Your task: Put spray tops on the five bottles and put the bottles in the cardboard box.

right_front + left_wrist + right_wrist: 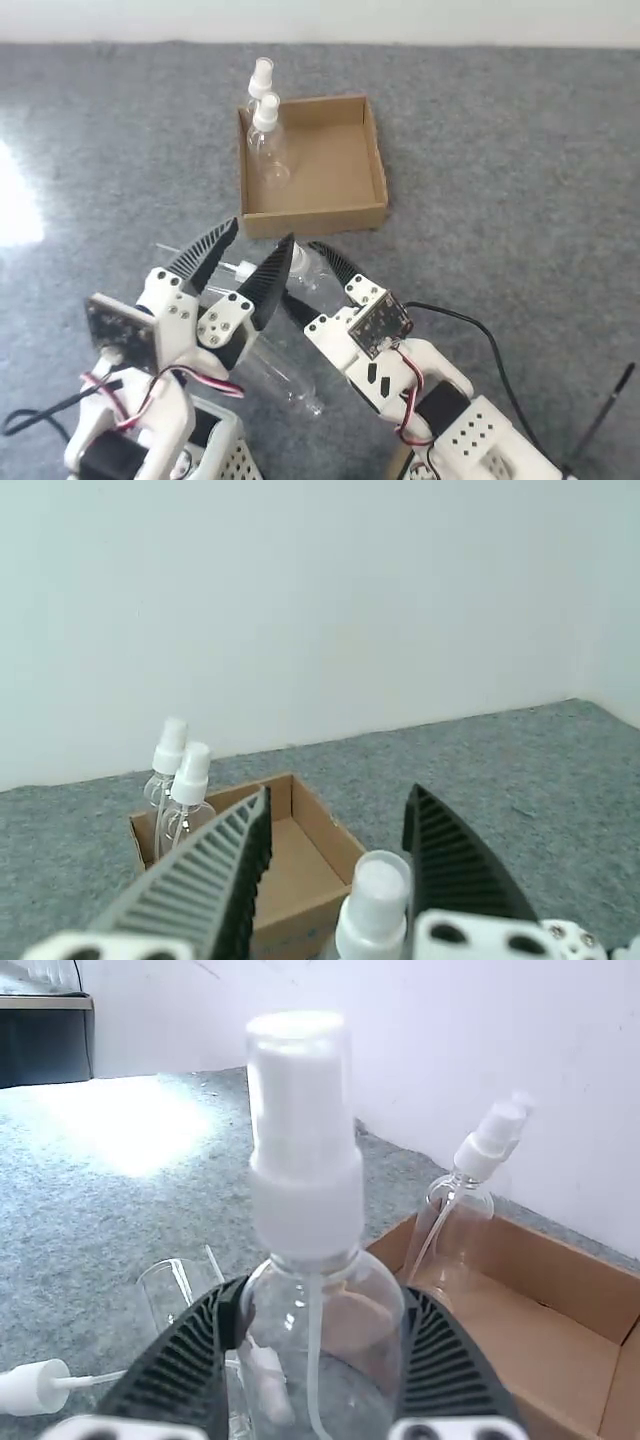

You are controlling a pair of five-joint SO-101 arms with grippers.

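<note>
The right gripper point(322, 1310), clamped on a roughly upright bottle point(345, 1345), holds its spray top point(303, 1130) just outside the left gripper's point(340, 810) spread jaws, while the cardboard box point(315, 215) lies straight beyond both, toward the table's point(520, 150) far edge.

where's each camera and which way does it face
High view: fixed overhead, looking down at the brown cardboard box; both arms show.
Left wrist view: on the left arm, facing the box; its open left gripper frames it.
Right wrist view: on the right arm, facing the box past a clear plastic bottle in the right gripper.
All three share the box.
</note>
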